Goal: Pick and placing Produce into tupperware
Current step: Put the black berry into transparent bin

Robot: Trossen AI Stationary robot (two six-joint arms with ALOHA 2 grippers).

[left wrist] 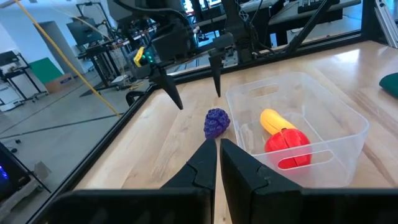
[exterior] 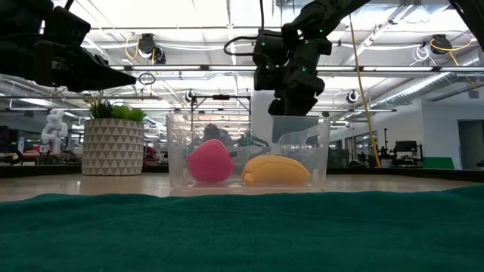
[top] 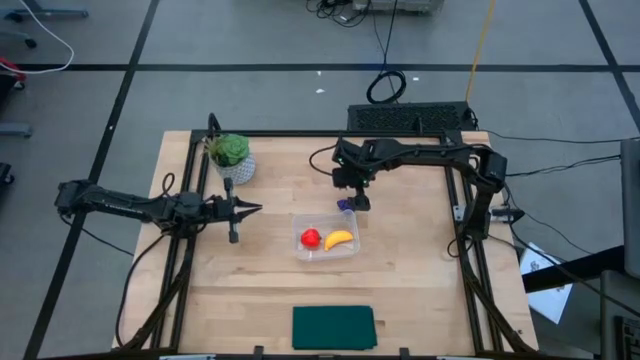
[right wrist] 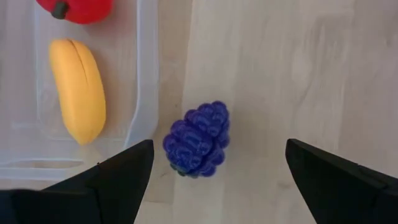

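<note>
The clear tupperware (top: 325, 222) stands mid-table with the red fruit (top: 311, 238) and the yellow banana (top: 340, 239) lying inside it. The dark purple lumpy piece (right wrist: 198, 138) lies on the wood just outside the tupperware's far wall (right wrist: 146, 68). My right gripper (right wrist: 217, 171) hangs open above it, slanting down, one finger on either side and clear of it; it also shows in the left wrist view (left wrist: 196, 93). My left gripper (top: 250, 210) hovers shut and level over the table's left part, holding nothing.
A leafy plant in a white patterned pot (top: 230, 155) stands at the far left. A dark green flat cloth (top: 333, 327) lies at the near edge. Black frame rails run along the table's left and right sides. Bare wood lies right of the tupperware.
</note>
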